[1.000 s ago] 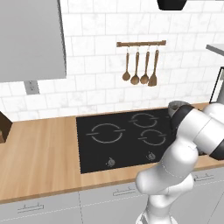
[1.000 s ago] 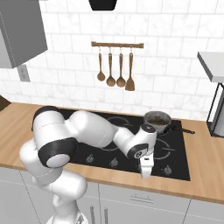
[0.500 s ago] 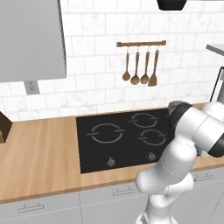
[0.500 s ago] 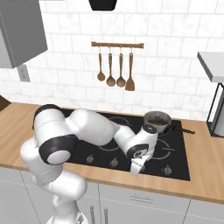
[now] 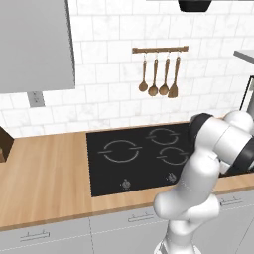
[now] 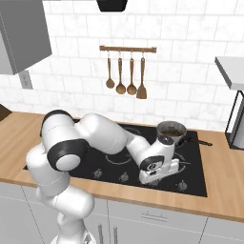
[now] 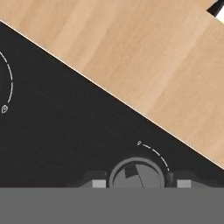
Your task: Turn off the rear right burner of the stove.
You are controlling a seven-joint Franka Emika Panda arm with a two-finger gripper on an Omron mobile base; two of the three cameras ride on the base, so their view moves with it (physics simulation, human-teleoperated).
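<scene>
The stove [image 6: 119, 164] is a black glass cooktop set in the wooden counter, also seen in the left base view [image 5: 134, 163]. Small round grey knobs [image 6: 124, 177] line its front edge. My gripper [image 6: 153, 180] hangs low over the front right of the cooktop, between two of these knobs. In the hand view, one grey knob [image 7: 138, 174] sits between my two fingertips [image 7: 99, 183], and my gripper [image 7: 141, 183] stands open around it. A dark pot [image 6: 171, 129] rests on the rear right burner.
The pot's handle [image 6: 200, 141] points right. Wooden utensils [image 6: 126, 76] hang on a wall rail. Bare wooden counter [image 7: 144, 57] lies beside the stove's edge. A dark stand [image 6: 236, 126] is at the far right. My own arm hides the stove's right part in the left base view.
The hand has turned and shifted slightly over the front right knobs, and the elbow has swung a little. Pot and stove stay put.
</scene>
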